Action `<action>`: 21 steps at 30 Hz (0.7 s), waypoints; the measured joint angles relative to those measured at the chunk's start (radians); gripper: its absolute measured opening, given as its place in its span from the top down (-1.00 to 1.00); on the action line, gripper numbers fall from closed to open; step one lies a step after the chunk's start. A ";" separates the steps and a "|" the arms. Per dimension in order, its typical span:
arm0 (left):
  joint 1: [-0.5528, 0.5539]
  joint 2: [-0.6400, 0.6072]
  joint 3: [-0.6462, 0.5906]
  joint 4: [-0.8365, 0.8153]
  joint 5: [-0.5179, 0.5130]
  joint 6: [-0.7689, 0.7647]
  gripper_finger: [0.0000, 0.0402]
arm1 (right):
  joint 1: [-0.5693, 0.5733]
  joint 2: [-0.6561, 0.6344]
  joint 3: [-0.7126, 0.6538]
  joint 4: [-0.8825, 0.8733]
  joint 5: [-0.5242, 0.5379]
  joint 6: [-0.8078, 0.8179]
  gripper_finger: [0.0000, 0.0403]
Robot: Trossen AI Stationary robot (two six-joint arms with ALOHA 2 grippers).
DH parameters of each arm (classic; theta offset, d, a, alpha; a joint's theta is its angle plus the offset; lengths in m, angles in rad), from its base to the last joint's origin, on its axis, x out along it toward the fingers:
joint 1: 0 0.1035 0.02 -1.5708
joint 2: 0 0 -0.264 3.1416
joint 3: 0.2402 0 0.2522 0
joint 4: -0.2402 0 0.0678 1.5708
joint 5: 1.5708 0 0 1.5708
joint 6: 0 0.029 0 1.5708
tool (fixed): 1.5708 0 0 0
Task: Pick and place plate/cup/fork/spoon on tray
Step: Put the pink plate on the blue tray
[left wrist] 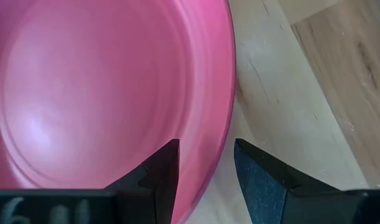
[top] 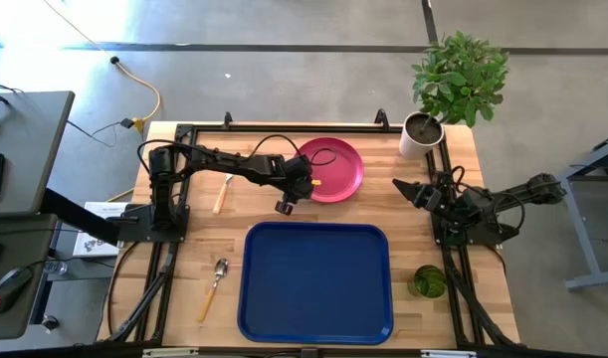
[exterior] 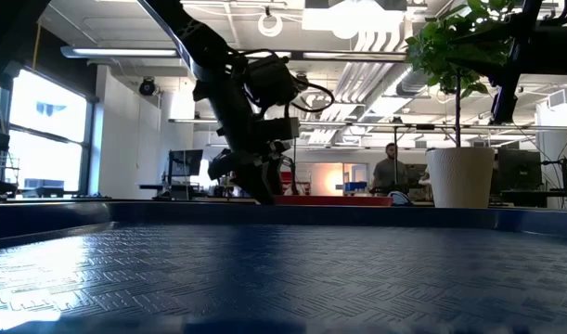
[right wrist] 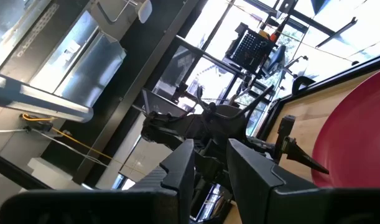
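Note:
The pink plate (top: 333,167) lies flat on the wooden table beyond the dark-blue tray (top: 316,281). My left gripper (top: 302,189) is open at the plate's near-left rim; one finger (left wrist: 165,168) stands over the plate's inside and the other (left wrist: 258,177) outside it, over the table. The fork (top: 222,192) lies left of the plate. The spoon (top: 216,278) lies left of the tray. The green cup (top: 429,281) stands right of the tray. My right gripper (top: 403,189) is open and empty at the table's right, clear of everything. My left gripper straddles the plate's near-left rim (left wrist: 224,143), coming down from above with one finger inside the rim and one outside. I cannot tell whether either finger touches the plate. The plate lies flat on the table.
A white pot with a leafy plant (top: 423,132) stands at the far right corner. The black arm frames run along the table's left and right edges. The low view shows a person (exterior: 391,172) in the room behind the table.

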 joint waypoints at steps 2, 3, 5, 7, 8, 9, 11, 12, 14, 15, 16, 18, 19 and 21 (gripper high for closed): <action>0.000 0.000 0.000 0.014 -0.006 0.001 0.28 | 0.000 0.000 0.000 0.000 0.000 0.000 0.57; 0.000 0.000 0.000 0.020 -0.012 0.003 0.28 | 0.000 0.000 0.000 0.000 0.000 0.000 0.57; 0.002 0.000 0.000 0.021 -0.013 0.011 0.31 | 0.000 0.000 0.000 0.000 0.000 -0.003 0.57; 0.003 0.004 0.000 0.010 -0.015 0.020 0.38 | 0.000 0.000 0.000 0.000 0.000 -0.003 0.57; 0.003 0.012 0.000 0.017 -0.015 0.024 0.43 | 0.000 0.000 0.000 0.000 0.000 -0.003 0.57; 0.003 0.020 0.001 0.018 -0.015 0.026 0.48 | 0.000 0.000 0.000 0.000 0.000 -0.003 0.57; 0.003 0.023 -0.001 0.004 -0.017 0.027 0.59 | 0.000 0.000 0.000 0.001 0.000 -0.003 0.57; 0.003 0.026 0.001 0.008 -0.015 0.027 0.65 | 0.000 0.000 0.000 0.001 0.000 -0.003 0.57; 0.001 0.032 0.002 0.014 -0.016 0.025 0.77 | 0.000 0.000 0.000 0.001 0.000 -0.003 0.57; 0.000 0.030 0.002 0.008 -0.023 0.020 0.83 | 0.000 0.000 0.000 0.001 0.001 -0.003 0.57; -0.002 0.030 0.003 0.008 -0.030 0.014 0.88 | 0.000 0.000 0.000 0.001 0.001 -0.003 0.57; -0.007 0.030 0.003 0.010 -0.044 0.012 0.95 | 0.000 0.000 0.000 0.001 0.001 -0.003 0.57; -0.009 0.029 0.003 0.012 -0.056 0.010 0.96 | 0.000 0.000 0.000 0.001 0.001 -0.003 0.57; -0.015 0.023 0.002 0.011 -0.070 0.007 0.95 | 0.000 0.000 0.000 0.001 0.001 -0.003 0.57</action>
